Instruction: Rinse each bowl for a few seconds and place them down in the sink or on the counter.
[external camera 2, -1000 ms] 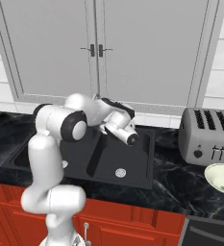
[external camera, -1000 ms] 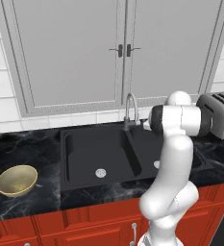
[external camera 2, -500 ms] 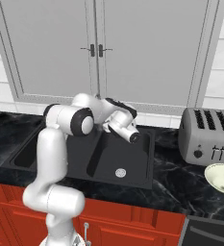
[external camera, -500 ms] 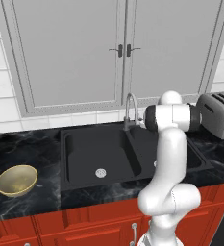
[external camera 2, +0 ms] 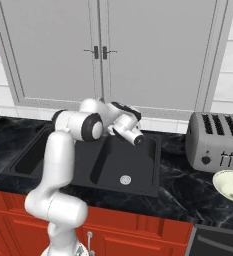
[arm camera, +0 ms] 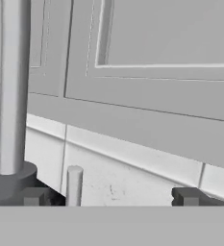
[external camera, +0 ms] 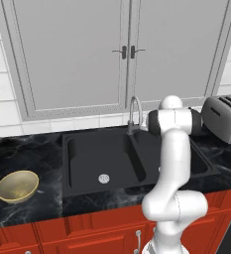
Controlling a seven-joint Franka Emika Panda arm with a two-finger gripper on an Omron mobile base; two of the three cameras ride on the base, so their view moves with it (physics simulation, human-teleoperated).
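The tan-gold bowl (external camera: pixel 17 186) sits upright on the black counter (external camera: pixel 23 149) left of the sink (external camera: pixel 107 158). On the counter (external camera 2: pixel 188 197) at the far right, in front of the toaster, rests the pale cream bowl (external camera 2: pixel 231 185). My gripper (arm camera: pixel 111 196) is open and holds nothing. It faces the tiled back wall behind the sink. One fingertip (arm camera: pixel 34 196) is close to the steel faucet's post (arm camera: pixel 12 86) and its small lever (arm camera: pixel 74 185). The arm's elbow (external camera: pixel 174 121) hangs over the right basin beside the faucet (external camera: pixel 134 111).
A silver toaster (external camera 2: pixel 215 142) stands at the right on the counter, also seen as the toaster (external camera: pixel 226 116) in the left base view. Grey cabinet doors (external camera: pixel 127 54) rise behind the sink. Red cabinet fronts (external camera 2: pixel 138 235) run below the counter. Two drains (external camera: pixel 103 178) (external camera 2: pixel 125 179) show in the basins.
The arm has swung a little, carrying the hand closer to the faucet at the back of the sink. Both bowls lie where they were. The jaws stay open.
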